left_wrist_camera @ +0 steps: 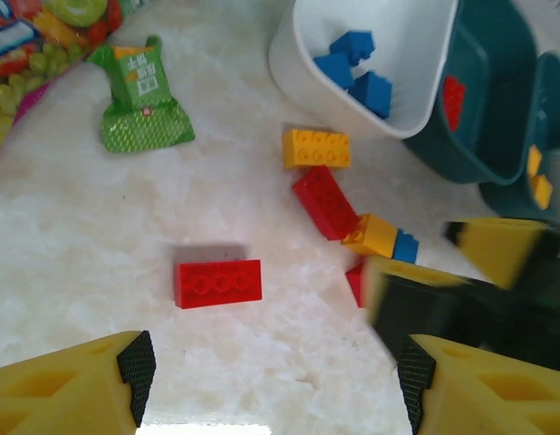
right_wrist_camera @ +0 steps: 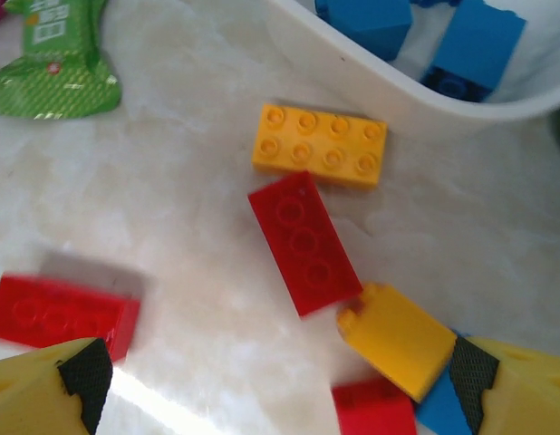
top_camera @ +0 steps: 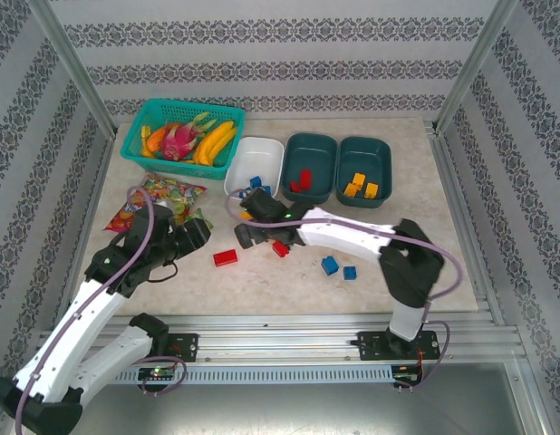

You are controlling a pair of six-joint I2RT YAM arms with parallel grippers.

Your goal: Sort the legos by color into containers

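**A:** Marbled table [top_camera: 443,272], patterned walls around it. From above, how far along is the sorting?

**B:** Partly done, I'd judge. The white tub [top_camera: 236,172] holds blue legos [top_camera: 255,182], the middle teal tub [top_camera: 313,145] has red ones [top_camera: 303,179], and the right teal tub [top_camera: 365,143] has yellow ones [top_camera: 357,187]. Loose on the table are a long red brick [top_camera: 225,257], two blue bricks [top_camera: 330,265] and a cluster under the right gripper [top_camera: 253,222]. The left gripper [top_camera: 197,231] sits near the snack bag [top_camera: 158,195] (no part of the job).

**A:** And the left wrist view?

**B:** Its jaws stand apart with nothing between them. The long red brick lies flat just ahead of the fingertips. Beyond that, a yellow brick [left_wrist_camera: 315,149] sits just beside the white tub, touching a second red brick [left_wrist_camera: 325,202].

**A:** Right wrist?

**B:** Jaws spread wide and empty above that same cluster. A small yellow piece [right_wrist_camera: 398,338] lies against a blue one [right_wrist_camera: 439,408], with another red piece [right_wrist_camera: 371,410] at the lower edge. By my count, about eight bricks are left to sort.
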